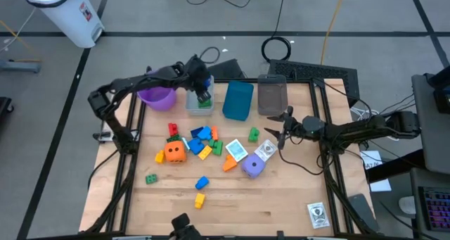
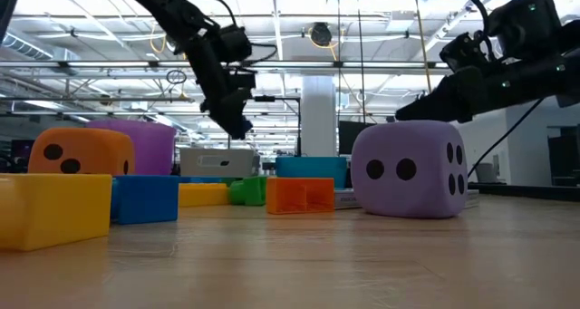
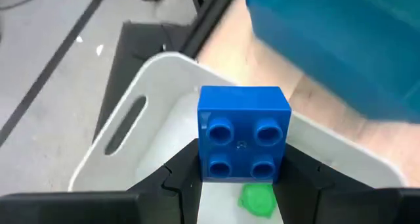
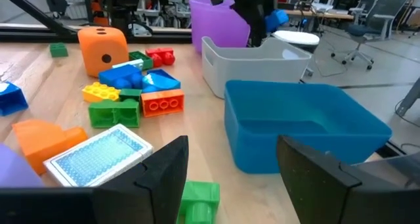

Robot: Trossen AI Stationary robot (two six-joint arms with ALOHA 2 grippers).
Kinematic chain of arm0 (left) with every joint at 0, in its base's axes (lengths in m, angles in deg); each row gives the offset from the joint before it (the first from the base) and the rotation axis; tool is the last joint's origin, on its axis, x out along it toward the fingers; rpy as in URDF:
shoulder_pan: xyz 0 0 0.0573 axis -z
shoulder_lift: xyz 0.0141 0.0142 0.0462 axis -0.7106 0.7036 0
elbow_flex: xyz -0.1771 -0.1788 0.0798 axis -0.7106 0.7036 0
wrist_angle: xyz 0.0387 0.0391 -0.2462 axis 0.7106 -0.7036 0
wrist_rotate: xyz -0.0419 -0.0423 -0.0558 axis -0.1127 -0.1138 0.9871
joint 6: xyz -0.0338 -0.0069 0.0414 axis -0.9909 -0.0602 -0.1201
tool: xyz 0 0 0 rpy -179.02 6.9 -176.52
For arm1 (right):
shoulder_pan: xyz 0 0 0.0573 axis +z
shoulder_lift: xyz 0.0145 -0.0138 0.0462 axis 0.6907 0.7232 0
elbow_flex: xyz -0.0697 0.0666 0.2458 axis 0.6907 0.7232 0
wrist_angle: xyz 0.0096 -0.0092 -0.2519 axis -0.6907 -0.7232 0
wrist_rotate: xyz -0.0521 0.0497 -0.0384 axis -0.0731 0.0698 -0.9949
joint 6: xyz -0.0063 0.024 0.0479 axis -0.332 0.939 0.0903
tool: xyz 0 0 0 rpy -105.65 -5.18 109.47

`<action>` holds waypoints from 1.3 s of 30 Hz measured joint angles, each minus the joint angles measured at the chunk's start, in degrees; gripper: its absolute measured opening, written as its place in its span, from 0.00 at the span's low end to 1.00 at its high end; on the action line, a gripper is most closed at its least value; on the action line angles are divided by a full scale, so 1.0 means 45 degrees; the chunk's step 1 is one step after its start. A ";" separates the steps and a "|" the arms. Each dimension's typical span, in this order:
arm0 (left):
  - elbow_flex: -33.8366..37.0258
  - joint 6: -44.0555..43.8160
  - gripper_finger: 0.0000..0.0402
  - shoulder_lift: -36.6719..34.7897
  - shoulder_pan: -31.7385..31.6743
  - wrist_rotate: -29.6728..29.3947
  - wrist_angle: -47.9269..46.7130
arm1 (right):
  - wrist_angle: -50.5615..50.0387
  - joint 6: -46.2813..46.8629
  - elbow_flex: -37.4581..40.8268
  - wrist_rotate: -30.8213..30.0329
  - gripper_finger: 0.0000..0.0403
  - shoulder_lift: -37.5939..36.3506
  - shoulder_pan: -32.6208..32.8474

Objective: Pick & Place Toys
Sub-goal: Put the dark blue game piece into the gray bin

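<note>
The left gripper (image 3: 239, 178) hung above the clear bin (image 1: 198, 101) at the far side of the table (image 1: 281, 198), its jaws closed on a blue brick (image 3: 243, 133) held studs-up between the fingers. A green brick (image 3: 256, 199) lay on the bin floor directly below it. The purple cup (image 1: 156, 96) stood just left of that bin; the blue bin (image 1: 238, 100) and the grey bin (image 1: 272, 94) stood in a row to its right.

The right gripper (image 1: 283, 131) hovered over the right half of the table, near the grey bin, with its fingers (image 4: 164, 175) spread apart and nothing between them.

The remaining toys lay in a loose cluster at the table's middle. An orange die (image 1: 176, 152) sat at the left of the cluster, with a red brick (image 1: 172, 129) beyond it and a yellow brick (image 1: 159, 156) touching its left side. A purple die (image 1: 254, 167) sat at the right of the cluster, between two flat printed items (image 1: 236, 150). A heap of blue, yellow and green bricks (image 1: 202, 141) lay between the two dice. One green brick (image 1: 151, 178) lay apart at the near left, another (image 1: 254, 134) near the right gripper. A blue brick (image 1: 202, 182) and a yellow brick (image 1: 200, 200) lay nearer the front edge. A printed card (image 1: 318, 213) lay at the near right corner.
</note>
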 joint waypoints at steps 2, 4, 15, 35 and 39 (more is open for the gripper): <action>0.0000 0.0068 0.37 0.0267 -0.0005 -0.0004 -0.0289 | -0.0131 0.0150 -0.0002 -0.0013 0.55 0.0000 -0.0005; 0.0000 0.0170 0.37 0.0518 -0.0005 -0.0005 -0.0630 | -0.0187 0.0177 -0.0002 -0.0015 0.55 0.0000 -0.0005; 0.0000 0.0868 0.37 0.1335 0.0061 0.0132 -0.2030 | -0.0192 0.0230 -0.0002 -0.0029 0.55 0.0000 -0.0005; 0.0000 0.1947 0.42 0.1341 0.0933 -0.0034 -0.2962 | -0.0206 0.0322 -0.0002 -0.0039 0.55 0.0000 -0.0005; 0.0000 0.1895 0.50 0.1341 0.0935 -0.0019 -0.2960 | -0.0206 0.0337 -0.0005 -0.0036 0.55 0.0000 -0.0005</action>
